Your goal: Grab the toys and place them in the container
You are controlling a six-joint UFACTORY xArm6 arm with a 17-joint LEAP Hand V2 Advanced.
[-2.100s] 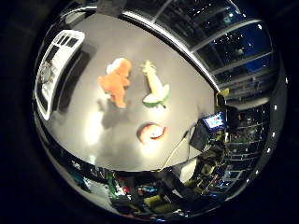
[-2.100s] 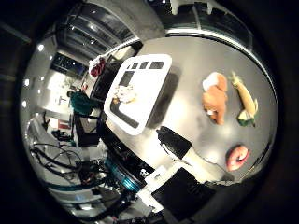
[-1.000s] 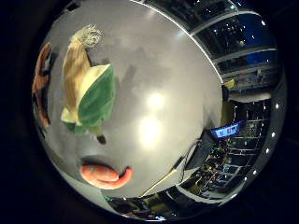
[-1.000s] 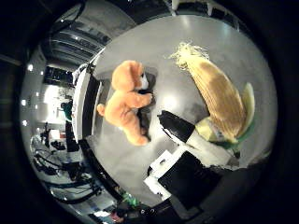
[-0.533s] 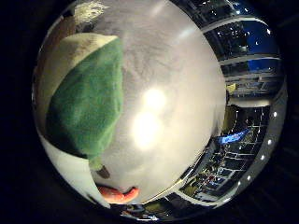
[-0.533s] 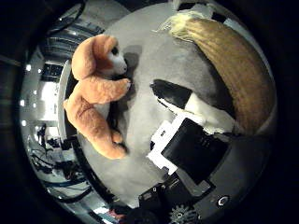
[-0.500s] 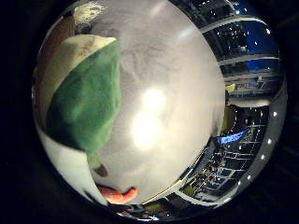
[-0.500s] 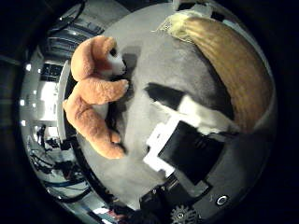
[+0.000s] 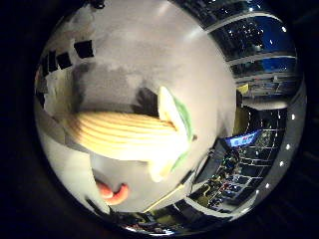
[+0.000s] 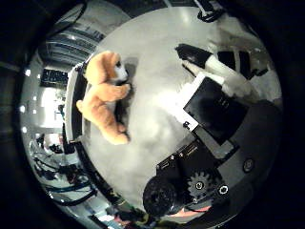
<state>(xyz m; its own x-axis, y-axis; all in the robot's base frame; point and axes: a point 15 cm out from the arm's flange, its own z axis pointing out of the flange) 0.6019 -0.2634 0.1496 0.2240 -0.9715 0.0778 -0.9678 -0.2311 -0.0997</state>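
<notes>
A corn toy (image 9: 125,134), yellow with a green husk (image 9: 180,113), hangs close to my palm in the little finger side view, lifted above the grey table (image 9: 150,45) with its shadow beneath. My hand (image 10: 217,91) shows in the thumb side view with white and black fingers (image 10: 212,63) curled inward; the corn itself is hidden there. An orange plush dog (image 10: 103,95) lies on the table beside the white container (image 10: 74,100). A pink curled toy (image 9: 112,191) lies on the table near its edge.
Dark parts of my fingers show in the little finger side view. Beyond the table edge (image 10: 114,181) are shelves, screens and room clutter.
The palm has turned and drawn back from the table. The corn toy, earlier lying on the table under the palm, now hangs off it. The plush dog looks farther away.
</notes>
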